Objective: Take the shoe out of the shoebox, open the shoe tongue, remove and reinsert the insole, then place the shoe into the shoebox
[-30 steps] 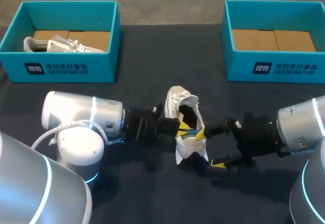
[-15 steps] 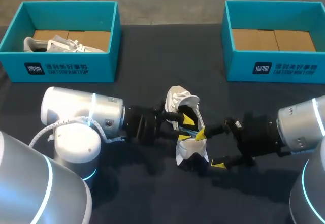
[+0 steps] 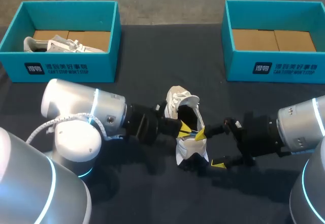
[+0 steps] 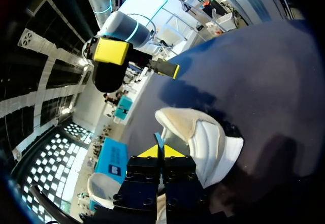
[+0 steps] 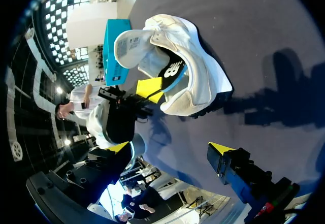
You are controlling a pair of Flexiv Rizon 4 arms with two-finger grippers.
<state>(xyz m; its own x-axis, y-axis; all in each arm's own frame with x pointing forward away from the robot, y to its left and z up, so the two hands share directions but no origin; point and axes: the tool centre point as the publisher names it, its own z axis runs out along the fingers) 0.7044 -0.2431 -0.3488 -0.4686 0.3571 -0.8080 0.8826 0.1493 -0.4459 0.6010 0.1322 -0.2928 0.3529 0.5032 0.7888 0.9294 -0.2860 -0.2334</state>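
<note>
A white shoe point(image 3: 184, 113) lies on the dark table between my two arms, its opening facing up and its tongue pulled back. My left gripper point(image 3: 186, 130) comes in from the left, its yellow tips pressed together at the shoe's opening. In the left wrist view a thin blue insole edge point(image 4: 159, 139) is pinched between those tips point(image 4: 161, 151), beside the shoe point(image 4: 203, 135). My right gripper point(image 3: 210, 149) stands wide open at the shoe's heel, one finger by the opening, the other low beside the sole. In the right wrist view the shoe point(image 5: 195, 69) lies ahead of its spread fingers point(image 5: 170, 148).
A teal shoebox point(image 3: 68, 70) at the back left holds another white shoe point(image 3: 56, 44). A second teal shoebox point(image 3: 274, 70) at the back right shows only its cardboard floor. Dark tabletop point(image 3: 167, 56) lies between the boxes.
My left gripper opened briefly at the shoe's opening, then closed again on the blue insole edge. The right arm and the shoe have stayed where they were.
</note>
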